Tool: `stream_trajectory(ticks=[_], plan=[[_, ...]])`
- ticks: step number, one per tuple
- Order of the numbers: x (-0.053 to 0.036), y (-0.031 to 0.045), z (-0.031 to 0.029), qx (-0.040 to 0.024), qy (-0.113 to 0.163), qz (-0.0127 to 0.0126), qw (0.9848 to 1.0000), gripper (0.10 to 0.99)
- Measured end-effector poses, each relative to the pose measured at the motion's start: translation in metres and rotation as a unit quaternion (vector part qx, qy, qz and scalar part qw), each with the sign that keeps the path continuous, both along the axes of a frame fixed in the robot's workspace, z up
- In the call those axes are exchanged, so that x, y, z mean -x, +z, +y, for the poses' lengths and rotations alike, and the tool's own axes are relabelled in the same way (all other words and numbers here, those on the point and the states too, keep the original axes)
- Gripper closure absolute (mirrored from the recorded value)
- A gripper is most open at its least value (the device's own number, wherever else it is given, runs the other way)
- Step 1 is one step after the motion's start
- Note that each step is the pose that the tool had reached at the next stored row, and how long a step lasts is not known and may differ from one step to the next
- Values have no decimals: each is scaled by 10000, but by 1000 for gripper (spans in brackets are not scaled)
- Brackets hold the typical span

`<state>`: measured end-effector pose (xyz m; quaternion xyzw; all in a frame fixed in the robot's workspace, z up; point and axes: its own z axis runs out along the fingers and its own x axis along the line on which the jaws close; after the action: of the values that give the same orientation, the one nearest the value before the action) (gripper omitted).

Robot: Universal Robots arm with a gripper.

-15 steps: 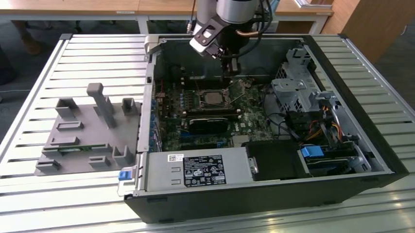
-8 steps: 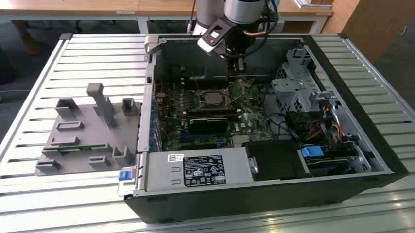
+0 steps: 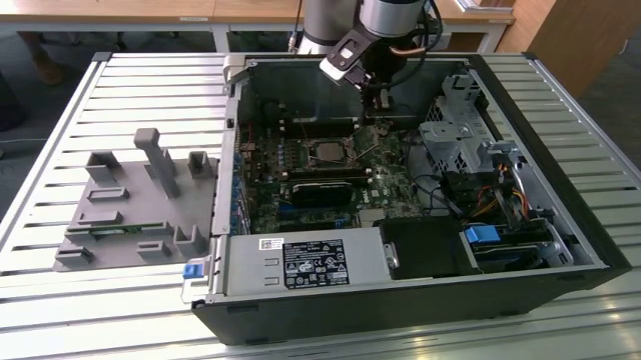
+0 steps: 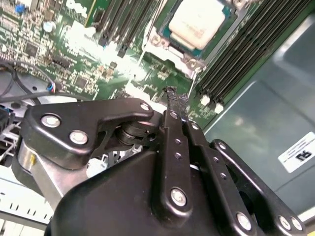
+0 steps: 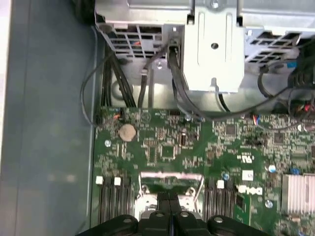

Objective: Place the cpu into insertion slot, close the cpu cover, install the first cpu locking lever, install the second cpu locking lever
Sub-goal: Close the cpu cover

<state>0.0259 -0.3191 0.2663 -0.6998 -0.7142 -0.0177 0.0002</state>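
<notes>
My tool (image 4: 173,94) is clenched, fingers pressed together with nothing between them, just above the green motherboard (image 4: 98,64). The cpu (image 4: 199,22) lies seated in the insertion slot (image 4: 157,42) nearby, inside the open computer case (image 3: 521,247) on the slatted desk (image 3: 150,82).

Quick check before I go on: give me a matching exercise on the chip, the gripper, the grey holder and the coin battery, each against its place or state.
Things:
1. chip
2. gripper
3. grey holder
4. coin battery

Places or states:
A. on the slatted table, outside the case
B. jaws shut, empty, over the green board
C. round, silver, on the board
D. seated in the socket

Pairs: 1-D, 2-B, 3-A, 4-C
</notes>
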Motion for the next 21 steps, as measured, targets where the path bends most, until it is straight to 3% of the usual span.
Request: stream_trajectory(ticks=[11, 21], plan=[[-156, -40, 5, 0, 74, 0, 10000, 980], [-238, -57, 7, 0, 74, 0, 10000, 980]])
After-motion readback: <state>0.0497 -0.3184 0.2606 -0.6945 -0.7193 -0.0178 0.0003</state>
